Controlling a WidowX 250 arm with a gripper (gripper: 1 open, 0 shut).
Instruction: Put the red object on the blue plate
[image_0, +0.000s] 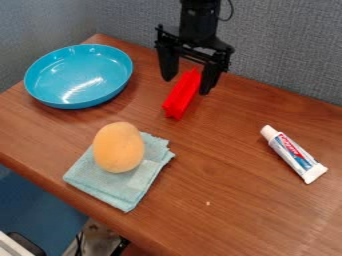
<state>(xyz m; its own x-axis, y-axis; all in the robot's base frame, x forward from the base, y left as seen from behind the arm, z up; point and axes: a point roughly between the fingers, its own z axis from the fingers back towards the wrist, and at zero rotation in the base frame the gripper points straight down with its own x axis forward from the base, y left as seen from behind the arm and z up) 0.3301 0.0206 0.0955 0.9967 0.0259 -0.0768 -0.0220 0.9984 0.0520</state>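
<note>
The red object (182, 95), a small bright red block, lies flat on the wooden table (227, 165) near its far edge. My black gripper (190, 83) points straight down over the block's far end, open, with one finger on each side of it. Whether the fingers touch the block cannot be told. The blue plate (78, 76), round and glossy turquoise, sits at the far left corner of the table, about a block's length to the left of the red object, with nothing in it.
A pale teal folded cloth (123, 172) lies near the front edge with an orange egg-shaped object (116, 146) on it. A white toothpaste tube (293, 152) lies at the right. A grey wall rises behind the table.
</note>
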